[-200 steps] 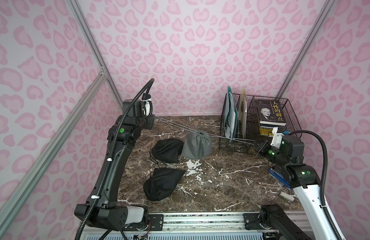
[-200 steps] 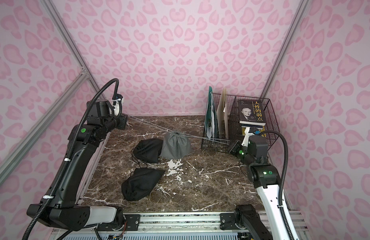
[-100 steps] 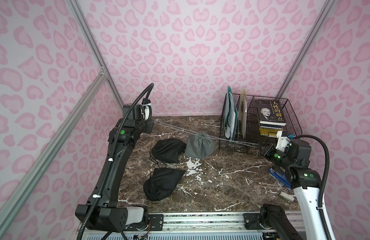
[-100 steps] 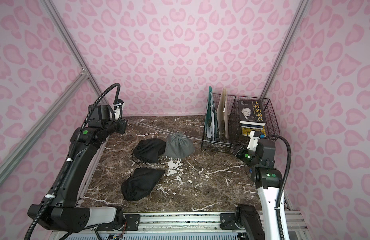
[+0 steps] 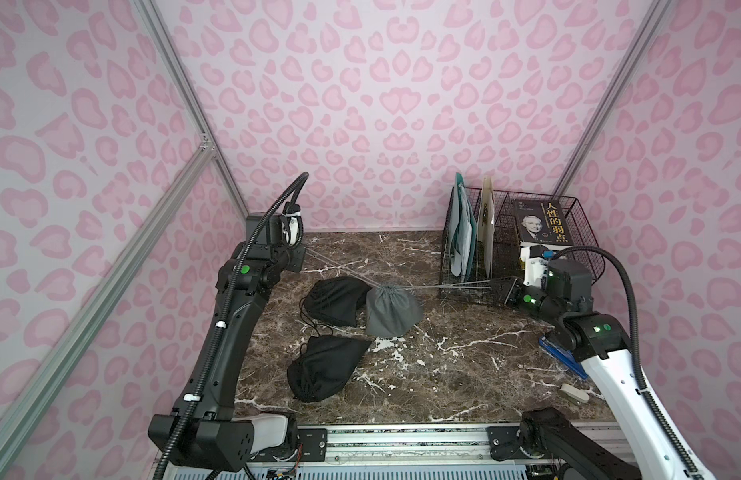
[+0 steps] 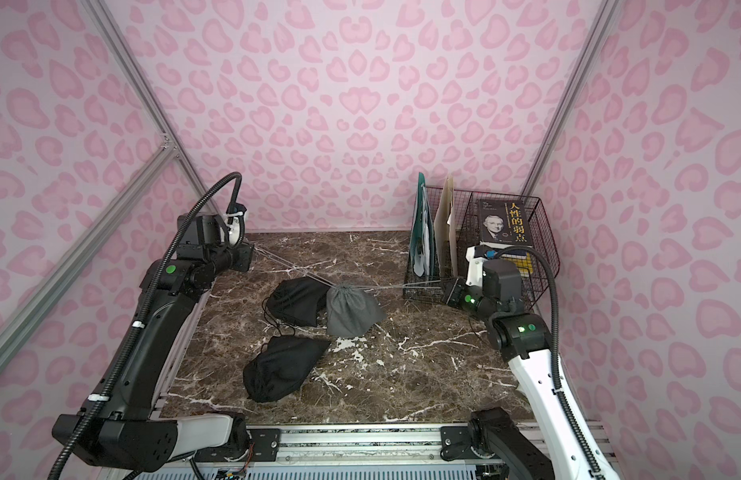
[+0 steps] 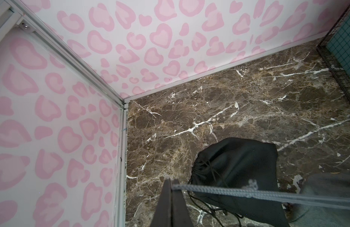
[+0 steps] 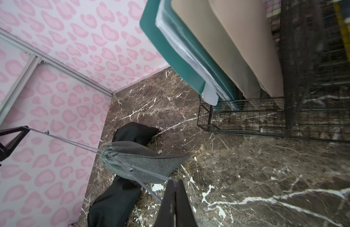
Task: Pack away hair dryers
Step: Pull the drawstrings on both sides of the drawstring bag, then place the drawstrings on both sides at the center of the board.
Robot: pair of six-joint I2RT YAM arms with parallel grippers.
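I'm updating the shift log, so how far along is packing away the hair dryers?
Nearly done, apparently: no dryer lies loose; the rear black pouch and front black pouch look full. In hand: the left tool and right tool, both shut on the drawstrings of the grey pouch, hold them taut. Left: let go; its mouth looks cinched.

The walls (image 5: 381, 83) were pale pink with darker pink leopard spots; the table (image 5: 464, 374) was brown marble veined white. The grey pouch (image 5: 391, 311) had a grey drawstring (image 7: 268, 196). The far pouch (image 5: 335, 299), near pouch (image 5: 323, 372), left gripper (image 7: 171, 182) and right gripper (image 8: 173, 182) were black.
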